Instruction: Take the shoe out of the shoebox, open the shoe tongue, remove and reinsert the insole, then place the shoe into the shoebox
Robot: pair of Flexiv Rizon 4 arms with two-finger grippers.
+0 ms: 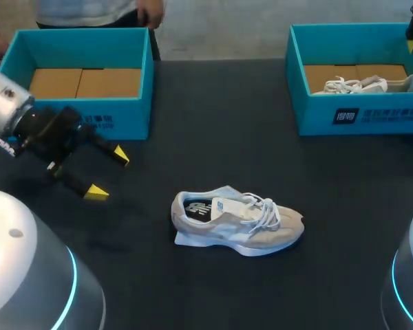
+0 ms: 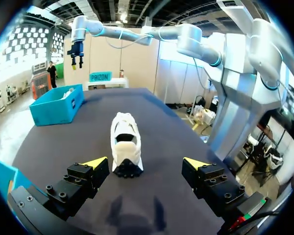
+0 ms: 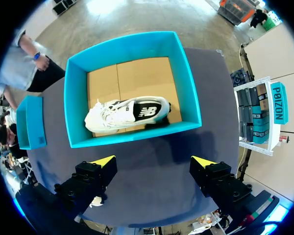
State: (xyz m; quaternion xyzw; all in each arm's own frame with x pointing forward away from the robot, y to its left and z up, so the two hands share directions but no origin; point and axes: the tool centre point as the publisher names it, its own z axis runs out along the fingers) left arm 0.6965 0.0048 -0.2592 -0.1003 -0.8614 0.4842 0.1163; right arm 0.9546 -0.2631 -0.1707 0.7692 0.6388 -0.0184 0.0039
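A beige and white shoe (image 1: pixel 237 220) lies on its sole in the middle of the black table, toe to the right. My left gripper (image 1: pixel 107 172) hangs open to its left, apart from it. In the left wrist view the shoe (image 2: pixel 126 142) lies ahead of the open gripper (image 2: pixel 147 164), heel nearest. A second shoe (image 1: pixel 365 84) lies in the right blue shoebox (image 1: pixel 361 113). My right gripper (image 3: pixel 154 160) is open high above that shoebox (image 3: pixel 132 136) and its shoe (image 3: pixel 127 113), holding nothing.
A second blue shoebox (image 1: pixel 89 117) stands at the back left with only its brown cardboard floor showing. It sits just behind my left gripper. Bare black table surrounds the middle shoe on all sides.
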